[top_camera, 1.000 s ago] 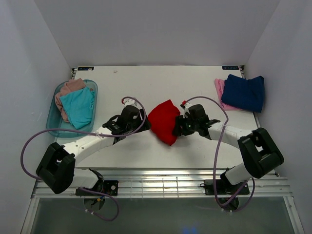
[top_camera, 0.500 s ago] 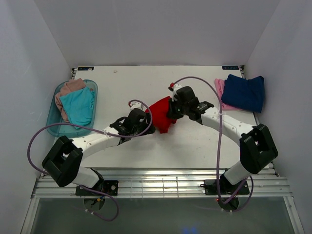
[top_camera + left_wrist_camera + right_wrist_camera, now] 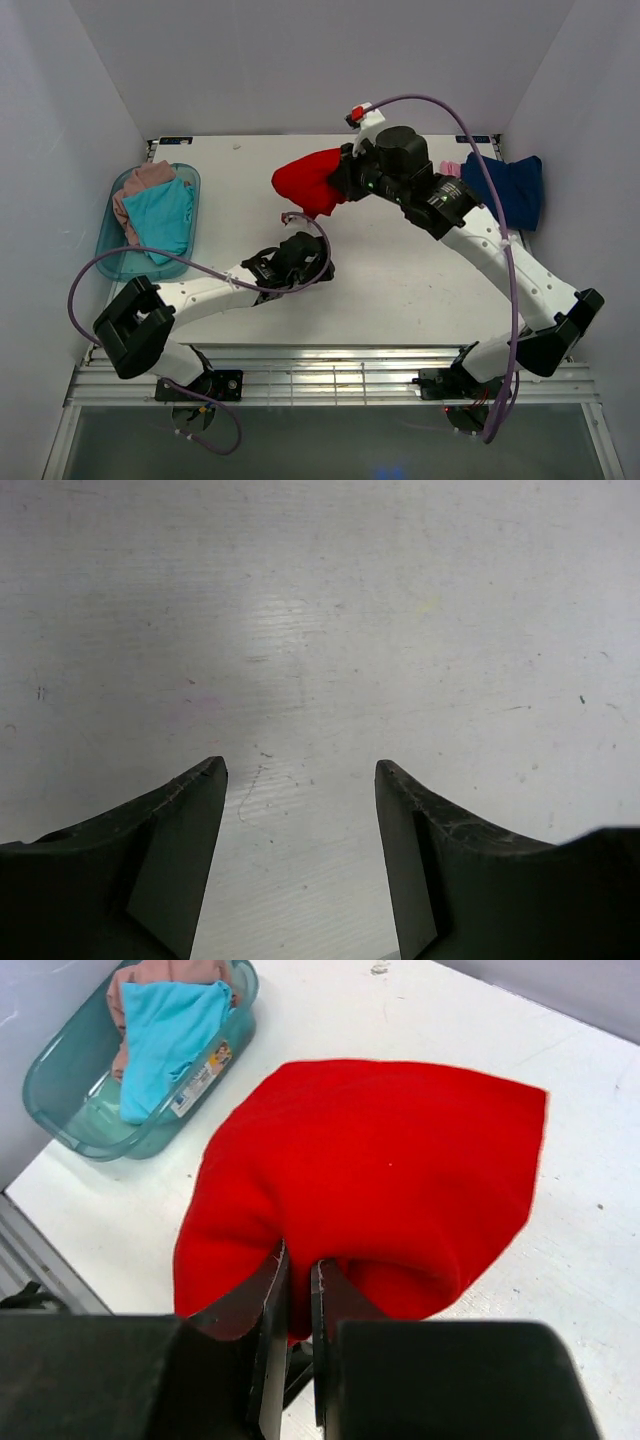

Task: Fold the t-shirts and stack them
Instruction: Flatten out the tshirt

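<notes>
My right gripper (image 3: 338, 182) is shut on the folded bright red t-shirt (image 3: 308, 183) and holds it in the air above the middle of the table; the right wrist view shows the shirt (image 3: 380, 1180) bunched over the fingertips (image 3: 299, 1265). My left gripper (image 3: 318, 262) is open and empty, low over the bare table; its fingers (image 3: 190, 810) frame only tabletop. A folded navy blue t-shirt (image 3: 503, 190) lies on a light pink one (image 3: 451, 182) at the back right. A turquoise t-shirt (image 3: 160, 218) and a dusty pink-beige one (image 3: 143, 180) lie in the tub.
A translucent teal plastic tub (image 3: 112, 250) stands at the left edge of the table; it also shows in the right wrist view (image 3: 75, 1110). White walls close in the table on three sides. Purple cables loop from both arms.
My right gripper has lifted the red t-shirt off the table and carried it up and back. My left gripper has moved right, staying low.
</notes>
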Motion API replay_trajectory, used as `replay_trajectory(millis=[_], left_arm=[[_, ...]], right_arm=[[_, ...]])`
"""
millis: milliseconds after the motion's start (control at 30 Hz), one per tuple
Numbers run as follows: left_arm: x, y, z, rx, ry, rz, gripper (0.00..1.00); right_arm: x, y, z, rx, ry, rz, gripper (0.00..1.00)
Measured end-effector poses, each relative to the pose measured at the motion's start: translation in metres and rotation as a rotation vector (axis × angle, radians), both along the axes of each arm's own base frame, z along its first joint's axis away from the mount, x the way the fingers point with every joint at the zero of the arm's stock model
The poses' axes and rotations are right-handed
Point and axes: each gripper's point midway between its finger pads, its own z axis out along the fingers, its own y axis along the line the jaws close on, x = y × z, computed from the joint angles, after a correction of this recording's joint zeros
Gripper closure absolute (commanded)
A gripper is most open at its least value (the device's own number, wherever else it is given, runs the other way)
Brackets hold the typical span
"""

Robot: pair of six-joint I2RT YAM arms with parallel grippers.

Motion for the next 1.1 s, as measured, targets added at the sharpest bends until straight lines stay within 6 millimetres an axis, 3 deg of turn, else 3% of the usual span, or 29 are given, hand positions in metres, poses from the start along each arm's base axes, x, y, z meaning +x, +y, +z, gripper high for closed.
replay_trajectory(millis=[100,267,300,333,400,567,633,700,867,967,1100], left_arm=[[0.000,-0.002,0.017,-0.022,-0.051,0.022,0.29],[0.006,0.021,0.059,-0.070,-0.161,0.131,0.28],[0.006,0.028,0.066,-0.074,-0.182,0.158,0.27],[0.007,0.036,0.075,-0.080,-0.207,0.187,0.27],[0.007,0.050,0.087,-0.080,-0.242,0.236,0.27],[0.006,0.078,0.092,-0.034,-0.262,0.329,0.27],[0.004,0.084,0.088,-0.011,-0.254,0.347,0.27],[0.002,0.088,0.085,-0.001,-0.247,0.358,0.27],[-0.002,0.094,0.078,0.019,-0.228,0.372,0.27],[-0.002,0.095,0.073,0.025,-0.217,0.376,0.27],[-0.003,0.094,0.065,0.040,-0.199,0.375,0.26]], right_arm=[[0.002,-0.008,-0.028,-0.045,0.037,-0.043,0.92],[0.004,-0.041,-0.140,-0.241,0.187,-0.190,0.91],[0.003,-0.051,-0.162,-0.288,0.219,-0.227,0.85],[0.003,-0.063,-0.184,-0.342,0.252,-0.269,0.61],[0.010,-0.083,-0.208,-0.405,0.288,-0.348,0.36],[0.035,-0.120,-0.225,-0.491,0.276,-0.517,0.34],[0.031,-0.112,-0.218,-0.461,0.244,-0.491,0.27],[0.020,-0.098,-0.208,-0.423,0.217,-0.427,0.27],[-0.015,-0.039,-0.178,-0.254,0.171,-0.162,0.30],[-0.036,-0.013,-0.193,-0.236,0.198,-0.025,0.35],[-0.043,0.007,-0.246,-0.315,0.289,0.067,0.40]])
